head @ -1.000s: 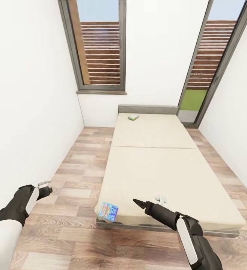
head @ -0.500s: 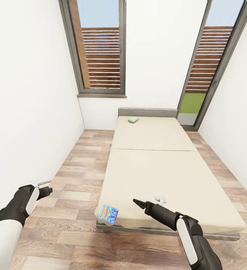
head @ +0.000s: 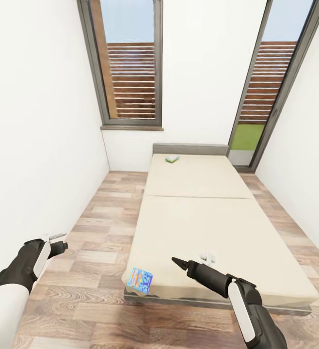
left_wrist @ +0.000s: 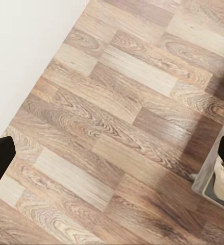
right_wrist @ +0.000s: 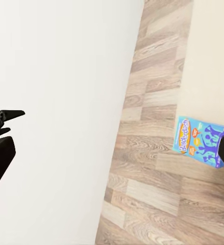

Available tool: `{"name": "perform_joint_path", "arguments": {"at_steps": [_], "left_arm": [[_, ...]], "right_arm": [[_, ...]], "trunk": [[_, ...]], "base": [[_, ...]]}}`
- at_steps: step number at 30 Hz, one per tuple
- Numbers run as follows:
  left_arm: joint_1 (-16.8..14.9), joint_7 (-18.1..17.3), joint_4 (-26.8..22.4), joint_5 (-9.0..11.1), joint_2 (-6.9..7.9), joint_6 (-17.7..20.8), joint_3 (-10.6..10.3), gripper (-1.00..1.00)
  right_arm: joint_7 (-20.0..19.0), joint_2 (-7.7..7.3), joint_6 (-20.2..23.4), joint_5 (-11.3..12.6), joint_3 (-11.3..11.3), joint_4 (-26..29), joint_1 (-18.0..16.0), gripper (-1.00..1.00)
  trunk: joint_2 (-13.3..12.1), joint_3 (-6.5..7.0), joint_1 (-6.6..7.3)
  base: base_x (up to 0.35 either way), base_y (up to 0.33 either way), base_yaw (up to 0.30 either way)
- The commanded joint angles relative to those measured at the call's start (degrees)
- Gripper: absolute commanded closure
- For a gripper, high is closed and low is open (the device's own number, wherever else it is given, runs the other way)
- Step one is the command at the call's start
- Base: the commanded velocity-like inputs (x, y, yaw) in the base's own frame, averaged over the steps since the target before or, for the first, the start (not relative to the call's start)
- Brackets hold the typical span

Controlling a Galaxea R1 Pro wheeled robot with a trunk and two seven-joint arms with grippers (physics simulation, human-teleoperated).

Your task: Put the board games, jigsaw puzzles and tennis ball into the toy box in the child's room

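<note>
While the bed [head: 198, 213] runs from near to far along the room's middle, a blue board game [head: 140, 280] sits on its near left corner, tilted and overhanging the edge; a second, white-green board game [head: 172, 158] lies far off by the grey headboard [head: 190, 149]; the right hand [head: 180, 262] hovers just right of the blue box, empty — how far its fingers are spread I cannot tell; the left hand [head: 57, 239] hangs over the wooden floor [head: 96, 228] near the left wall [head: 38, 135], fingers spread wide, holding nothing.
</note>
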State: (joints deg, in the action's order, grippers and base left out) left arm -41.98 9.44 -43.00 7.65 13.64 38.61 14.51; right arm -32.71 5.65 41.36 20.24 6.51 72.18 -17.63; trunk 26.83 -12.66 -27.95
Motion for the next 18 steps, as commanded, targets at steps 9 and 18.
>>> {"name": "perform_joint_path", "arguments": {"at_steps": [9,18], "left_arm": [[-0.04,0.4,-0.07,0.62,0.01,0.24,0.0,-1.0],[-0.04,0.4,-0.07,0.63,-0.02,0.24,-0.03,-1.0]], "right_arm": [[-0.16,0.06,-0.27,0.25,0.17,-0.21,-0.08,-1.0],[-0.16,0.06,-0.71,0.32,0.17,-0.41,-0.06,-1.0]], "trunk": [[0.1,0.75,-0.03],[0.1,1.61,-0.03]], "base": [[0.0,0.0,0.0],[0.0,0.0,0.0]]}}
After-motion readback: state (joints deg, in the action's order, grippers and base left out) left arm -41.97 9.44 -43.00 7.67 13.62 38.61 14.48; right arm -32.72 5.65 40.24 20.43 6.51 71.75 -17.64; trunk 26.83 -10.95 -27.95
